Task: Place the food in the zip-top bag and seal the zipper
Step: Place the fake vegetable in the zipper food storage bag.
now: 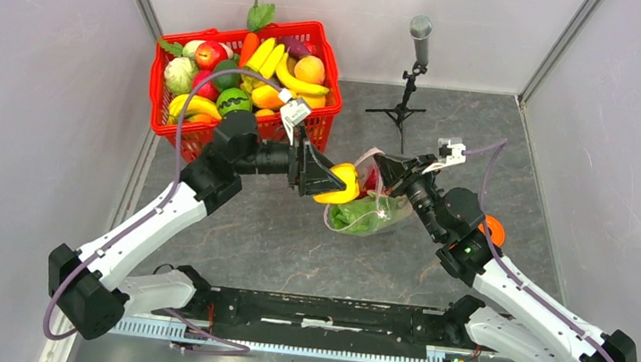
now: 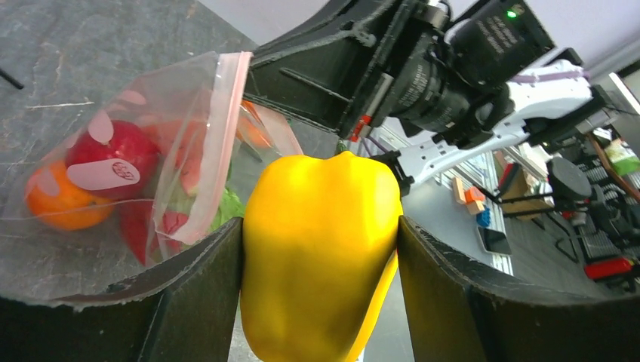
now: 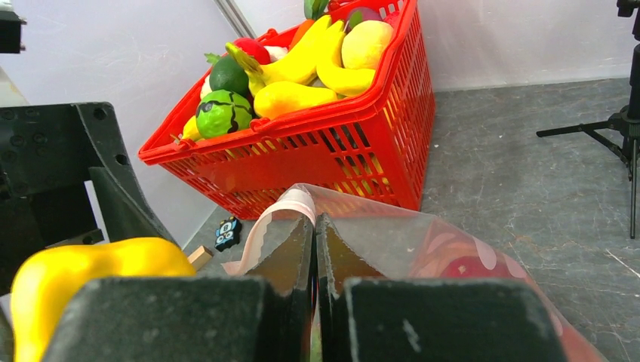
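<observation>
Left gripper (image 1: 328,180) clamps the yellow bell pepper (image 2: 321,256) at the mouth of the zip-top bag (image 1: 372,215), mid-table; right gripper (image 3: 315,226) pinches its rim; 4 foods look bagged; pepper and zipper (image 2: 219,143) are left to do.

On my left wrist camera the yellow bell pepper (image 2: 321,256), between the jaws of the left gripper (image 2: 321,220), runs off the bottom edge and hides most of the cabbage (image 2: 230,207) beyond them. On the right wrist camera the zip-top bag (image 3: 392,226) disappears between the pressed-together jaws of the right gripper (image 3: 315,226). I can't tell how much of it is pinched.
</observation>
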You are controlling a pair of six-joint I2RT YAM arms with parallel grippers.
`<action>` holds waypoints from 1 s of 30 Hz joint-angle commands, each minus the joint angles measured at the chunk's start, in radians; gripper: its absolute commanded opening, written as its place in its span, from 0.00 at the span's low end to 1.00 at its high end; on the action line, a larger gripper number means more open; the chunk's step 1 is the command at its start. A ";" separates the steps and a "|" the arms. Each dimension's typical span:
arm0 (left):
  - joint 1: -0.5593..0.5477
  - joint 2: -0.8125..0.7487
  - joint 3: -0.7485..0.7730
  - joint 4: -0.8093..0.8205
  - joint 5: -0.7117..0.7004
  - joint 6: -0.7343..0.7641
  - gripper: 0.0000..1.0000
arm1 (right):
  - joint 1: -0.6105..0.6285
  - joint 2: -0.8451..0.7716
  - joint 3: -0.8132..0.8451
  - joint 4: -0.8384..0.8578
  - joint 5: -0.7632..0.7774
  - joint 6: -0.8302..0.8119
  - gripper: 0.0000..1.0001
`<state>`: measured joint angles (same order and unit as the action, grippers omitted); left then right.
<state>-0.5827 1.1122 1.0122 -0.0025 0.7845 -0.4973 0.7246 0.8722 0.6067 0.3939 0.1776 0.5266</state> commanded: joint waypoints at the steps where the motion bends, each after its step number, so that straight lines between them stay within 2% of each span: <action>1: -0.063 0.020 -0.005 0.012 -0.159 0.022 0.45 | -0.004 -0.016 0.019 0.035 0.024 0.004 0.04; 7: -0.159 0.035 -0.024 0.042 -0.397 -0.051 0.46 | -0.004 -0.021 0.019 0.036 0.031 0.001 0.04; 10: -0.198 0.054 -0.016 0.037 -0.467 -0.056 0.46 | -0.003 -0.021 0.019 0.039 0.028 0.005 0.04; 17: -0.293 0.116 0.071 -0.109 -0.778 0.027 0.46 | -0.002 -0.023 0.031 0.052 -0.006 0.005 0.03; 24: -0.368 0.198 0.159 -0.146 -0.993 0.065 0.50 | -0.002 -0.027 0.030 0.062 -0.021 0.011 0.03; 27: -0.380 0.227 0.172 -0.101 -0.991 0.081 0.54 | -0.003 -0.027 0.030 0.067 -0.025 0.014 0.03; 30: -0.381 0.255 0.169 -0.013 -0.865 0.102 0.58 | -0.003 -0.027 0.030 0.068 -0.022 0.014 0.03</action>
<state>-0.9573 1.3373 1.1381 -0.1326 -0.1276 -0.4652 0.7246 0.8665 0.6067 0.3950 0.1650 0.5304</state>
